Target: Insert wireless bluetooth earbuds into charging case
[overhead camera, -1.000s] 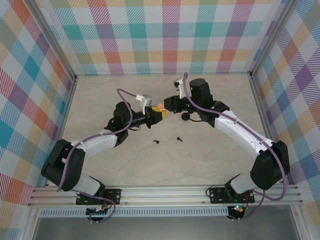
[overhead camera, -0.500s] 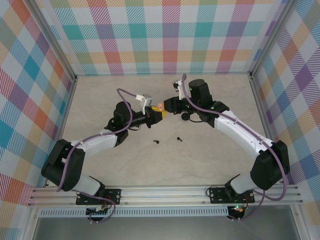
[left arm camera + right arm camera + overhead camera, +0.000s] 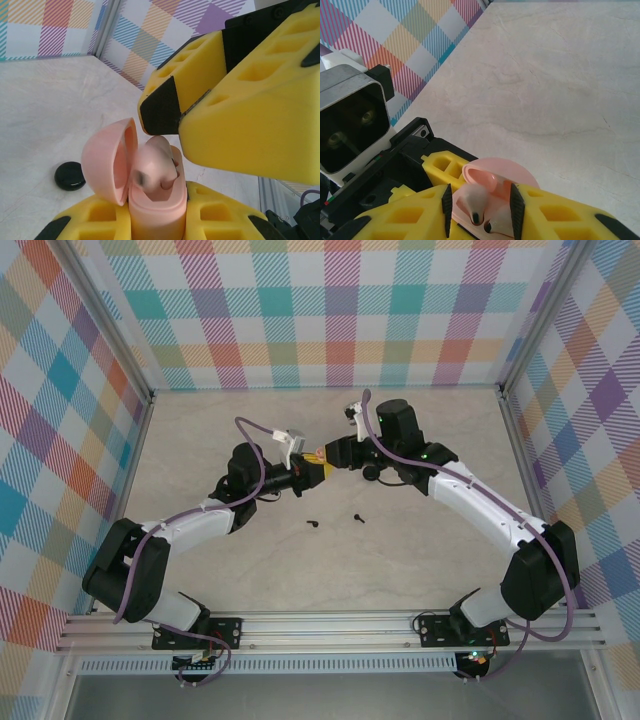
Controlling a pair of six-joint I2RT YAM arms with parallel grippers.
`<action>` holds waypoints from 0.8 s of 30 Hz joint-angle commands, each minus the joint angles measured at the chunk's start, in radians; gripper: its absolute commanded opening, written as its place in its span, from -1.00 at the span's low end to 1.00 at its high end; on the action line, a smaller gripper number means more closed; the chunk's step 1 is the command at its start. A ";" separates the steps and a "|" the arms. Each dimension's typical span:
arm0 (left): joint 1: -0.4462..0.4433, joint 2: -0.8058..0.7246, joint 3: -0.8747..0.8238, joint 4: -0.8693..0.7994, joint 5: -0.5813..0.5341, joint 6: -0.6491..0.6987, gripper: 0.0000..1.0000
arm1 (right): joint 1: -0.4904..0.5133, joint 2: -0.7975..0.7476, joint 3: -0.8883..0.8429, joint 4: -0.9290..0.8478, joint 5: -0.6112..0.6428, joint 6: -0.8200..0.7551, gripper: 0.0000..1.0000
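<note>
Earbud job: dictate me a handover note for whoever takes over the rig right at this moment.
Grippers: the left gripper is shut on the pink case, whose lid is open. The right gripper has its jaws partly open, straddling the case.
Things: two pale earbuds sit in the pink case. Two black earbuds lie loose on the table. The black case is also on the table and looks closed.
Done: pale pair in, full seating unconfirmed.
Left: close the pink lid, then load the black pair.

The case (image 3: 152,210) is pink, earbuds (image 3: 156,167) pinkish-white, left tool (image 3: 155,222) and right tool (image 3: 481,204) yellow with black, table (image 3: 50,115) veined beige, walls (image 3: 340,310) multicoloured plaid.
</note>
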 commanded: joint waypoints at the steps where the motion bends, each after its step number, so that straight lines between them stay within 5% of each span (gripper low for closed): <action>1: -0.017 -0.050 0.037 -0.005 0.012 0.044 -0.84 | 0.008 -0.035 0.019 -0.030 -0.009 -0.019 -0.19; 18: -0.017 -0.115 0.013 -0.116 -0.001 0.231 -0.88 | 0.003 -0.145 0.003 -0.136 0.207 -0.002 -0.06; 24: -0.017 -0.127 0.023 -0.134 0.032 0.253 -0.88 | -0.050 -0.146 0.005 -0.180 0.198 0.004 -0.14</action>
